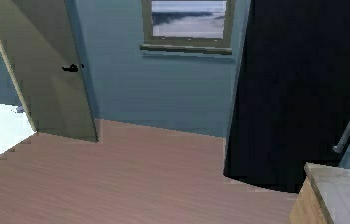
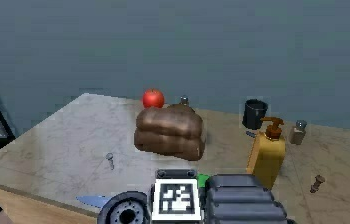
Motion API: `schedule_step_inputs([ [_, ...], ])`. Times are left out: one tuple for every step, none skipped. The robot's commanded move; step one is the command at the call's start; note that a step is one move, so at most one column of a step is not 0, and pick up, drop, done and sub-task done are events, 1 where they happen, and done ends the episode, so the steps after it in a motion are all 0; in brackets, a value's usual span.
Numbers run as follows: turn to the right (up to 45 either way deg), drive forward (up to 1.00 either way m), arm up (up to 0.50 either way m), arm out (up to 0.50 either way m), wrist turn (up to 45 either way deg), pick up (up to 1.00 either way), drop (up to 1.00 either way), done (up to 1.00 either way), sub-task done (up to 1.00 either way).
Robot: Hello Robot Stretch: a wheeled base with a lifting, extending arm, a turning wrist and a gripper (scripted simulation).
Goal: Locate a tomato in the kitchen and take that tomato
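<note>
Arm side view: small round red tomato (image 2: 154, 98) on pale stone bench (image 2: 63, 135), just behind brown bread loaf (image 2: 169, 131). Finding seems done; next, reach past the loaf. Whether the claw (image 2: 125, 211) holds anything, I cannot tell.

The forward view looks ahead and somewhat down across a wooden floor (image 1: 133, 170) to a blue wall (image 1: 153, 90) some way off, a window (image 1: 188, 22) at its top edge. The arm side view faces sideways, close above a stone worktop (image 2: 73, 135), a grey-blue wall (image 2: 183, 40) just behind its far edge. The 2 views seem to share 1 worktop corner and the tall black unit (image 1: 293, 90).
</note>
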Motion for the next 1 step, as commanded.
schedule_step_inputs([
  [0.0, 0.00, 0.00, 0.50, 0.0, 0.00, 0.00, 0.00, 0.00],
])
